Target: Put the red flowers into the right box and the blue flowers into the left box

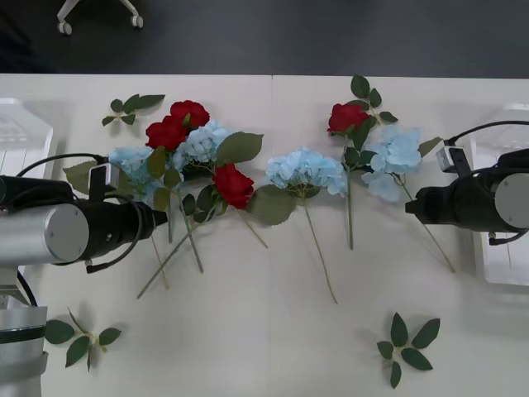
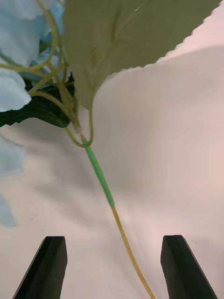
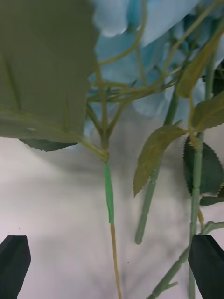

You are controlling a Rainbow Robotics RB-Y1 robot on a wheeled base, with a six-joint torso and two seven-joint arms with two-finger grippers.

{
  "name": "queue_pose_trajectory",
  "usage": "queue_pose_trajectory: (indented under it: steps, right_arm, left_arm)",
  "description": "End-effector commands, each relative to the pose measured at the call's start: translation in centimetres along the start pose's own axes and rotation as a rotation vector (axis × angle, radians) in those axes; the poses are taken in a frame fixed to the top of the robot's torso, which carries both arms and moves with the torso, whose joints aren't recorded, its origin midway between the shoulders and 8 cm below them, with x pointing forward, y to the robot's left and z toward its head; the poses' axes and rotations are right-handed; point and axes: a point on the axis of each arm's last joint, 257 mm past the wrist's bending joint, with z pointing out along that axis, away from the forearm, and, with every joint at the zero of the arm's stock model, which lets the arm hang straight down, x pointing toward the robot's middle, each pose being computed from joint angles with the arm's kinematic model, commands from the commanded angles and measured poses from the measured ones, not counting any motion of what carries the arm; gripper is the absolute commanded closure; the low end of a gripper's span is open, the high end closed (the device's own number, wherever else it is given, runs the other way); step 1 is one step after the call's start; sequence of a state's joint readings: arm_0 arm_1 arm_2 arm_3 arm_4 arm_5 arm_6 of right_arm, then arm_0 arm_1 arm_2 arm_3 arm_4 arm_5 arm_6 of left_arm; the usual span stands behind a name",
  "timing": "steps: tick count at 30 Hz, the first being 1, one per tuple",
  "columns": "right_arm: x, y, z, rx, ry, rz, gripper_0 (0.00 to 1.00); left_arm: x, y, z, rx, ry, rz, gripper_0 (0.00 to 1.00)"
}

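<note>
Front view, near edge first: loose leaf sprigs lie on the white table (image 1: 273,347), one near the left arm (image 1: 78,339) and one toward the right (image 1: 405,347). Left gripper (image 1: 157,219) sits low over the stems at the left cluster. Left wrist view: both black fingers (image 3: 14,266) stand wide apart, jaws released, with the thin stem (image 3: 109,205) of a blue flower running between them, untouched. Right gripper (image 1: 411,207) hangs just beside the rightmost blue flower (image 1: 395,157). Right wrist view: black fingers (image 2: 46,266) spread, jaws released, that flower's stem (image 2: 100,175) passing between them without contact.

Mid-table: blue flowers (image 1: 304,171) lie across the table, one at centre, others in the left cluster (image 1: 202,142). Red flowers (image 1: 234,185) are mixed in: three in the left cluster, one (image 1: 345,117) right of centre. All flowers lie on the table, none boxed.

Sides: left box (image 1: 21,136) and right box (image 1: 500,265) sit at the table's edges. Another leaf sprig (image 1: 132,106) lies behind the left cluster.
</note>
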State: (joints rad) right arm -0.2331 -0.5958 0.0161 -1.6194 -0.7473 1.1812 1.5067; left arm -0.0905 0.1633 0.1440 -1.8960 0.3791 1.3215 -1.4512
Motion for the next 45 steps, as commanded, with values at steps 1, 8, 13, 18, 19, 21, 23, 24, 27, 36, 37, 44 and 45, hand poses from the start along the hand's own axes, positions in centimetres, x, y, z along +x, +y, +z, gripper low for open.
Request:
queue_pose_trajectory:
  steps: [1, 8, 13, 18, 19, 21, 23, 24, 27, 36, 37, 44, 45]
  right_arm:
    - [-1.2, 0.6, -0.6, 0.000, -0.023, -0.014, 0.41]
    - [-1.3, 0.4, -0.6, 0.007, -0.025, -0.020, 0.41]
    - [-0.6, 0.5, 0.2, 0.008, 0.004, -0.032, 0.41]
    - [-0.9, 0.7, 0.8, 0.008, -0.006, -0.040, 0.41]
    - [-1.0, 0.8, 0.9, 0.008, -0.008, -0.043, 0.41]
    - [-0.9, 1.0, 1.2, 0.008, -0.003, -0.053, 0.41]
    - [-1.2, 1.1, 1.6, 0.011, -0.005, -0.058, 0.40]
    - [-1.3, 1.1, 1.8, 0.011, -0.006, -0.059, 0.41]
    - [-1.4, 1.4, 2.5, 0.011, -0.003, -0.062, 0.41]
    - [-1.6, 0.8, 3.3, 0.030, 0.005, -0.067, 0.45]
    - [-1.5, 0.8, 3.4, 0.029, 0.008, -0.065, 0.57]
    - [-1.5, 0.6, 3.4, 0.041, 0.008, -0.081, 1.00]
    - [-1.5, 0.6, 3.5, 0.042, 0.008, -0.081, 1.00]
  left_arm:
    - [-1.4, 0.5, 0.1, -0.011, -0.037, -0.031, 0.00]
    - [-1.0, 1.3, 1.6, -0.028, -0.044, -0.032, 0.00]
    - [-0.6, 0.8, 2.2, -0.024, -0.039, -0.014, 0.00]
    - [-0.5, 0.7, 2.2, -0.028, -0.036, 0.000, 0.00]
    - [-0.5, 0.7, 2.3, -0.030, -0.036, 0.002, 0.00]
    - [-0.4, 0.6, 2.3, -0.031, -0.035, 0.010, 0.00]
    - [-0.3, 0.3, 2.4, -0.032, -0.032, 0.021, 0.00]
    - [-0.2, 0.2, 2.5, -0.033, -0.031, 0.027, 0.08]
    - [0.0, 0.0, 2.6, -0.039, -0.026, 0.044, 0.31]
    - [0.4, -0.4, 2.8, -0.043, -0.020, 0.070, 1.00]
    - [0.3, -0.5, 2.8, -0.040, -0.019, 0.071, 1.00]
    - [0.4, -0.5, 2.8, -0.038, -0.018, 0.068, 1.00]
    - [0.4, -0.5, 2.8, -0.038, -0.018, 0.068, 1.00]
